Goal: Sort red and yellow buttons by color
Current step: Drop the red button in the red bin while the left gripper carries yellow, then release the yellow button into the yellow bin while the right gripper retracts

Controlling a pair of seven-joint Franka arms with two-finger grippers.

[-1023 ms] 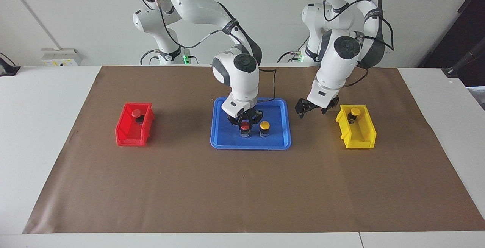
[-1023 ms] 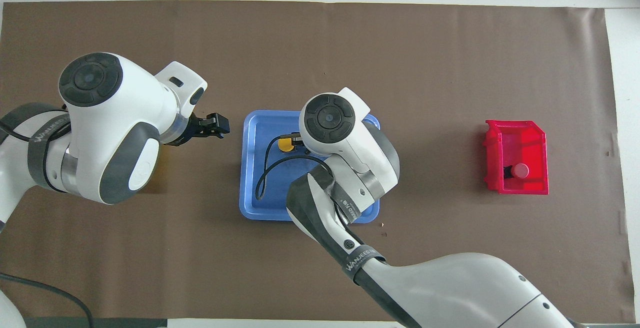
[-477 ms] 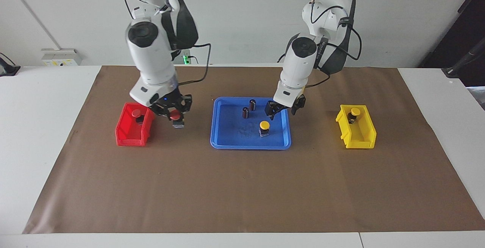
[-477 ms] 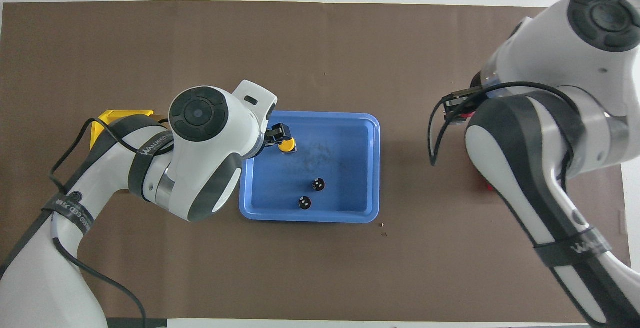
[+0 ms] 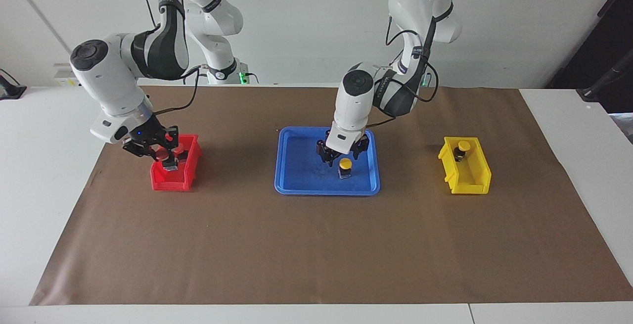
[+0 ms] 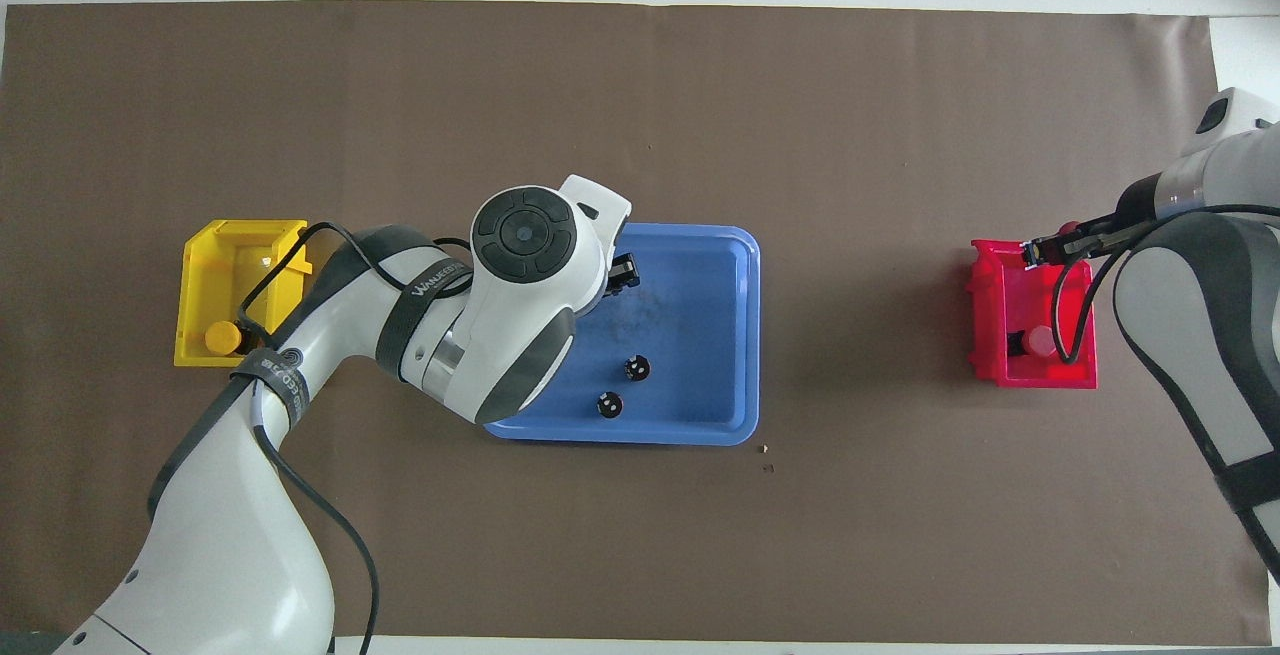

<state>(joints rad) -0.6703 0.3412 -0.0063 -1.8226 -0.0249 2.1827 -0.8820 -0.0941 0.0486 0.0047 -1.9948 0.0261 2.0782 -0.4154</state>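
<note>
Red and yellow buttons are nearly all sorted on the brown-papered tabletop (image 5: 316, 245): one red button (image 5: 181, 146) sits in the red bin (image 5: 170, 181) toward the right arm's end, and one yellow button (image 5: 463, 146) sits in the yellow bin (image 5: 467, 185) toward the left arm's end. The right gripper (image 5: 159, 154) hangs over the red bin, its jaws clenched on a second red button (image 5: 163, 155), with the red bin's rim at about 6 o'clock from it in the facing view. A second yellow button (image 5: 345, 164) stands upright in the blue tray (image 5: 296, 185) at mid-table. The left gripper (image 5: 341, 152) hovers low over the tray, the yellow cap at about 5 o'clock from it in the facing view; its jaws are spread and hold nothing. In the overhead view, two small dark cylinders (image 6: 622, 386) stand in the tray nearer to the robots than the yellow button, the left arm covering that button from above.
</note>
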